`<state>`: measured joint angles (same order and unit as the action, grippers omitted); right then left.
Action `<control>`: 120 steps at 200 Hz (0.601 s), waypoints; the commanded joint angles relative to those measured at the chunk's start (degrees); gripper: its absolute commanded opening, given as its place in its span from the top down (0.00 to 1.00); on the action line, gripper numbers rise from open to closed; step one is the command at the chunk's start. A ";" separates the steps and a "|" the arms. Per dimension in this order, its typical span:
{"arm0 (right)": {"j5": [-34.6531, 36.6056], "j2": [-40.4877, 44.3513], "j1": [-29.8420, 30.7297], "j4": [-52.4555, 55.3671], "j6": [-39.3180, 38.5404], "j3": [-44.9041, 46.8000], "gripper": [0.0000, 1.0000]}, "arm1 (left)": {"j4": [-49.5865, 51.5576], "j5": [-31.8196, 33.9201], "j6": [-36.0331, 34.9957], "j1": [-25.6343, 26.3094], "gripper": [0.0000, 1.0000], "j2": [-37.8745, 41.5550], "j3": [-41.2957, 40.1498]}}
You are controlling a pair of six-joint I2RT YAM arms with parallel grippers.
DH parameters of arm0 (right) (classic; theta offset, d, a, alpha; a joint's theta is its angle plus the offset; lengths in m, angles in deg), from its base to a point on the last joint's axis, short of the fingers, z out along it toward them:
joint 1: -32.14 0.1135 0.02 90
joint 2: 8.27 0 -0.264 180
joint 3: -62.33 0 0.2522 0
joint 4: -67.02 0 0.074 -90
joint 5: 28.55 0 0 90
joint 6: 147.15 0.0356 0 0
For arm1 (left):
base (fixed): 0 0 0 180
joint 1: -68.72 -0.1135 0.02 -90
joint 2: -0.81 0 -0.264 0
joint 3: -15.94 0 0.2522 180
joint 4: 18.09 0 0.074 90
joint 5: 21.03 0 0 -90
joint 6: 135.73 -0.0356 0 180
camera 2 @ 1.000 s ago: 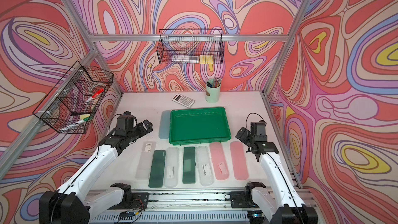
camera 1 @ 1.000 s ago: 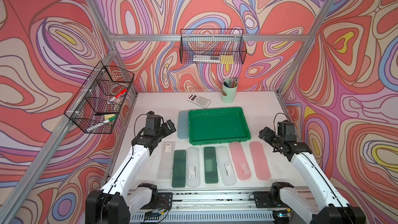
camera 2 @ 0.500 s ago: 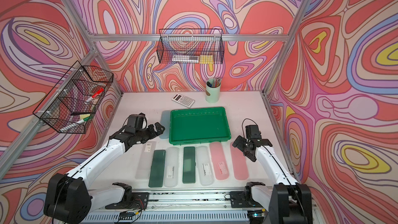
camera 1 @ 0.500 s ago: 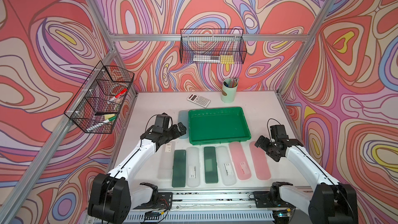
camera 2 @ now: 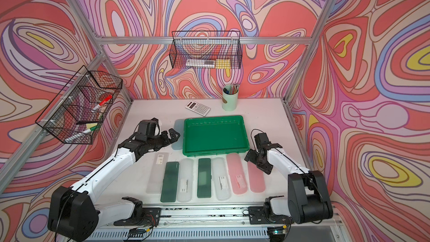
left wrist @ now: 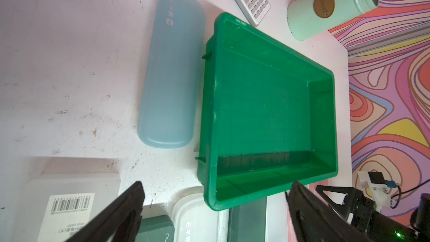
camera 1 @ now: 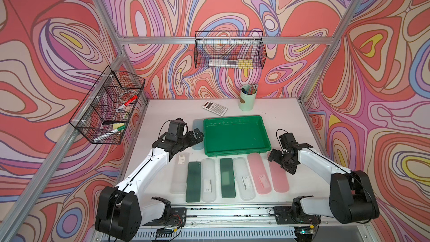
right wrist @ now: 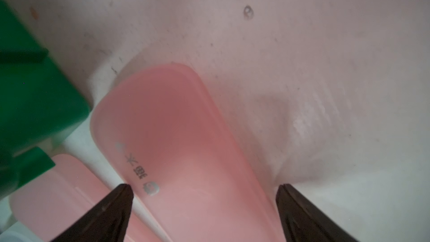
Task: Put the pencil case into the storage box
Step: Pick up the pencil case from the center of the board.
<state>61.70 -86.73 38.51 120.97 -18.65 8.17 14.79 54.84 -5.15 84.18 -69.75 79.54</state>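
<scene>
Shows the right gripper (camera 1: 282, 162) spread to its widest and empty, lowered astride the far end of the outermost pink pencil case (right wrist: 176, 136), just off the near right corner of the storage box (camera 1: 232, 136). Has dropped there within the last second from a raised spot beside that same corner, widening on the way. Sets one finger to each long side of the case, not yet closed on it. Points to a grasp next, then a lift and a short carry into the empty box. Places the left gripper (left wrist: 216, 183), likewise wide apart and empty, off the box's left side, newly swung in near a pale blue case (left wrist: 171, 71) lying along that wall. Leaves six more cases in a row along the box's near edge, flat on the white surface (camera 1: 279, 117).
</scene>
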 commanded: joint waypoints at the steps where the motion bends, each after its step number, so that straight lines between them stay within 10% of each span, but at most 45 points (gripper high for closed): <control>1: 5.23 -2.93 0.14 0.61 1.22 -1.02 0.02 | 1.72 -0.85 -0.27 0.44 0.01 0.17 2.90; 120: 8.96 -4.07 -6.37 -0.06 -1.09 -5.01 0.02 | 2.95 -2.96 -1.03 1.45 0.01 -2.08 6.32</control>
<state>69.15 -90.47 33.68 120.09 -16.90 4.45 16.80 52.78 -5.24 85.15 -71.11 84.22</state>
